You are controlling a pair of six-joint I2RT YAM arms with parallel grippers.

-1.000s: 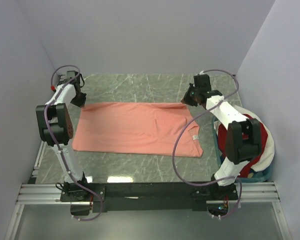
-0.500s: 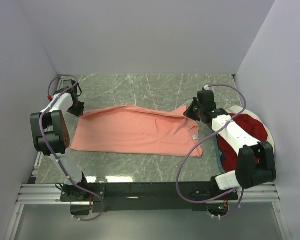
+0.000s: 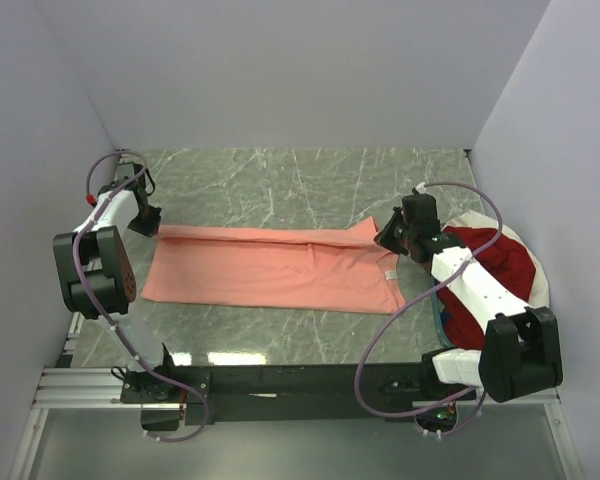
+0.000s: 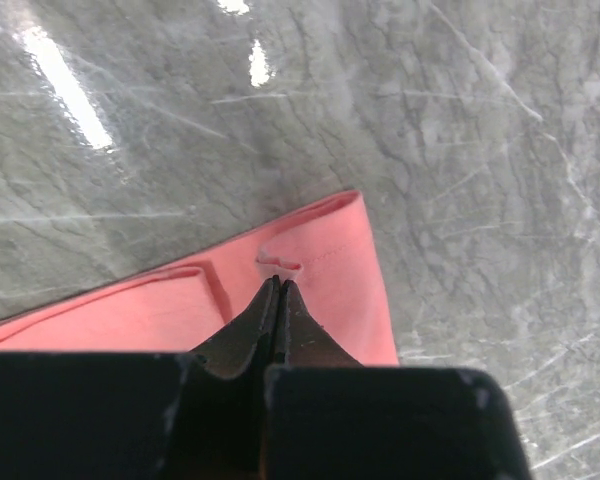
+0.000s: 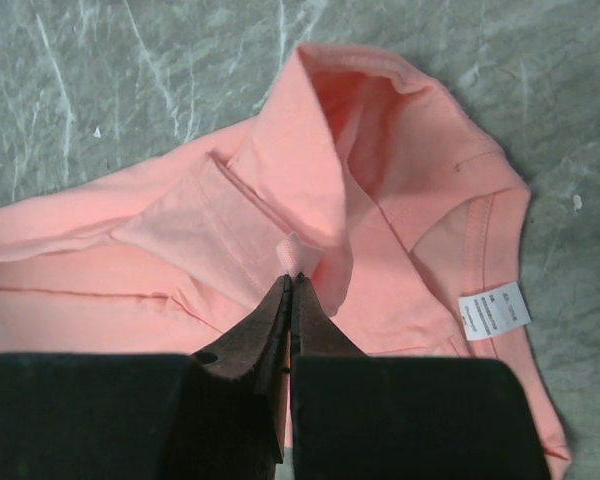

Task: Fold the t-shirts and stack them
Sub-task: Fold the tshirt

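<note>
A salmon-pink t-shirt (image 3: 270, 268) lies as a long band across the marble table, with its white neck label (image 5: 493, 312) at the right end. My left gripper (image 3: 148, 222) is shut on the shirt's far left corner; in the left wrist view the fingertips (image 4: 278, 282) pinch a small pucker of pink cloth (image 4: 330, 290). My right gripper (image 3: 388, 233) is shut on a raised fold near the collar (image 5: 292, 272), and the cloth stands up in a peak behind it. A dark red t-shirt (image 3: 490, 262) lies in the basket at the right.
The blue-green basket (image 3: 540, 288) stands at the right edge under my right arm. Grey walls close in the left, far and right sides. Bare green marble (image 3: 300, 180) shows beyond the shirt, and the black base rail (image 3: 300, 380) runs along the near edge.
Both grippers have come toward the near side with the shirt's far edge held, lifting it and folding it over. The pink shirt is now a narrower band. The right arm swung toward the near side.
</note>
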